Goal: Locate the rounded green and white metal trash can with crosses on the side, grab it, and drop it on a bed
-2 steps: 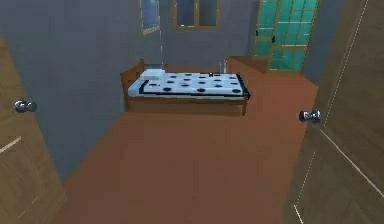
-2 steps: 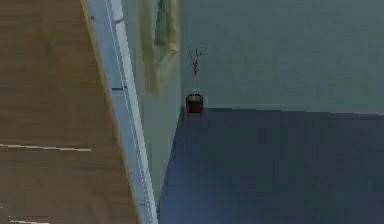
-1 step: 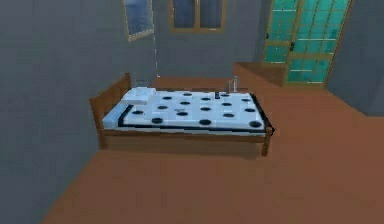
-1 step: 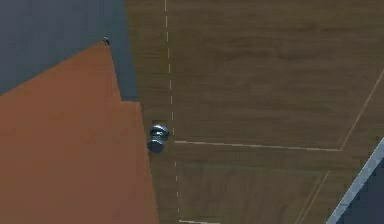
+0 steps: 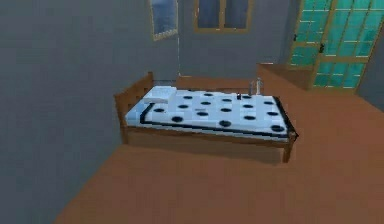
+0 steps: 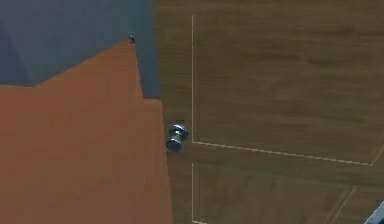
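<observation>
- Forward view: the bed (image 5: 215, 112) stands ahead of you. It has a wooden frame, a white cover with dark spots, and a pale pillow (image 5: 158, 97) at the end toward the forward view's left. This is your drop place.
- Forward view: you cannot tell from here where the trash can is.
- Forward view, handling: judged from the task's words, a rounded metal can should be stiff and fairly light if empty. Its smooth curved sides would likely slip, so plan to take it at the rim or upper wall, not the belly.
- Forward view, hard to read: a few small things (image 5: 250, 90) sit at the bed's far edge, too small to name. The floor beyond the bed is only partly hidden by the mattress. The teal glass door (image 5: 335, 40) is cut off by the forward view's right edge.
- Arm side view: a brown panel with thin pale lines (image 6: 280, 90), probably a door, bears a small dark and pale knob (image 6: 177, 137). Left of it lie orange-brown floor (image 6: 80, 150) and grey wall (image 6: 60, 35).
- Arm side view, hard to read: a pale scrap at the bottom right corner (image 6: 377, 213) is cut off and cannot be named.
- You cannot tell the gripper's state from these pictures, so don't assume it.
</observation>
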